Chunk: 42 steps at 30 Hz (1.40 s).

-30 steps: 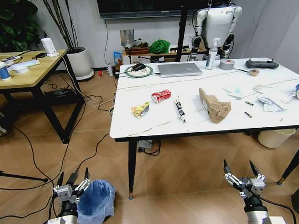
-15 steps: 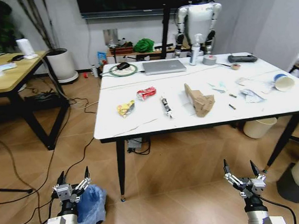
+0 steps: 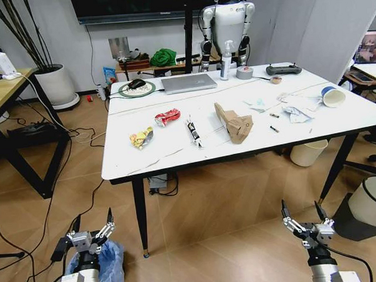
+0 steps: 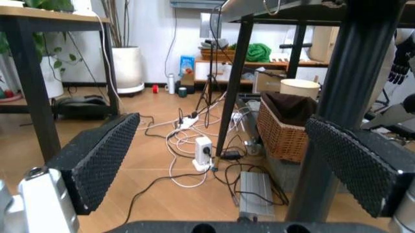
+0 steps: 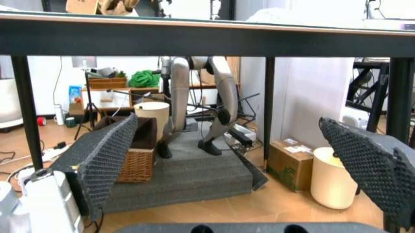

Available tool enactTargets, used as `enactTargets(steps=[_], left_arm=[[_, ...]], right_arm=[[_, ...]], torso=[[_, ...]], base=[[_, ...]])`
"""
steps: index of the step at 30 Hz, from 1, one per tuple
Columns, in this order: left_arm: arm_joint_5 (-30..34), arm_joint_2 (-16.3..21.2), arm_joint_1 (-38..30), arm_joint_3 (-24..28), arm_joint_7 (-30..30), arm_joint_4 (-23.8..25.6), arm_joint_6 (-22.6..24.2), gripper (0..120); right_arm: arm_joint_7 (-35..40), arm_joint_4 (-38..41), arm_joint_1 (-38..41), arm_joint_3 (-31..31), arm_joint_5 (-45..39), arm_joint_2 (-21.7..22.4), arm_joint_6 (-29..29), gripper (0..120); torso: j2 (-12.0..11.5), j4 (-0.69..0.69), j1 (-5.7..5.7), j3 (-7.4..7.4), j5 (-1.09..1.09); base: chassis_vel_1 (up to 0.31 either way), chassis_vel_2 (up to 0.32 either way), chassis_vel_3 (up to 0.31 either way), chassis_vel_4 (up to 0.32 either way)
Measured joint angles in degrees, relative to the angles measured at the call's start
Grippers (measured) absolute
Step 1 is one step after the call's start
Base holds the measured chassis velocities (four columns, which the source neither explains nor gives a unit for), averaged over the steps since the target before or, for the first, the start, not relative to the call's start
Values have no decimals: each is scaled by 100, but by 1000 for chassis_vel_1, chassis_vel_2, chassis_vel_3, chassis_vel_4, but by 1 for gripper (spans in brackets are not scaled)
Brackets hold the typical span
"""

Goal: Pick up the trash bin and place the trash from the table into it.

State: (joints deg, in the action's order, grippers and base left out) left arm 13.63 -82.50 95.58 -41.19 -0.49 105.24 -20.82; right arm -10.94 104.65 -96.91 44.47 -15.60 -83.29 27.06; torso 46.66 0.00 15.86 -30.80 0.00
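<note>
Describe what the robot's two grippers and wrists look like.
The left gripper and right gripper match: silver-grey metal knuckles with two slim black pointed fingers, on black wrists ending in white housings. Up close, the finger pads are black with a fine diamond-knurled texture. A black cable trails from the right wrist.

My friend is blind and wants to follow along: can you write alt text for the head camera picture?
A white marble-look table holds scattered trash: a yellow wrapper, a red wrapper and a crumpled brown paper bag. Low in front, the left tool hangs open over the blue-lined trash bin on the floor, and the right tool hangs open, empty.
</note>
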Motion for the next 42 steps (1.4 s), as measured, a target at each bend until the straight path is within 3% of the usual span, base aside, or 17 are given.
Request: enactTargets(steps=[10, 33, 42], left_arm=[[-23, -14, -2, 5, 13, -20, -45, 100], [-74, -29, 6, 6, 117, -120, -64, 100], [-74, -26, 22, 1, 167, -159, -66, 100]], right_arm=[[2, 0, -2, 4, 2, -11, -3, 100], [7, 5, 27, 16, -40, -5, -9, 100], [8, 5, 28, 17, -49, -18, -9, 100]], torso=[[-40, 0, -17, 22, -1], [-534, 0, -226, 306, 0], [-557, 0, -232, 326, 0]], base=[[0, 0, 0, 0], [12, 12, 11, 11], [21, 22, 19, 20]])
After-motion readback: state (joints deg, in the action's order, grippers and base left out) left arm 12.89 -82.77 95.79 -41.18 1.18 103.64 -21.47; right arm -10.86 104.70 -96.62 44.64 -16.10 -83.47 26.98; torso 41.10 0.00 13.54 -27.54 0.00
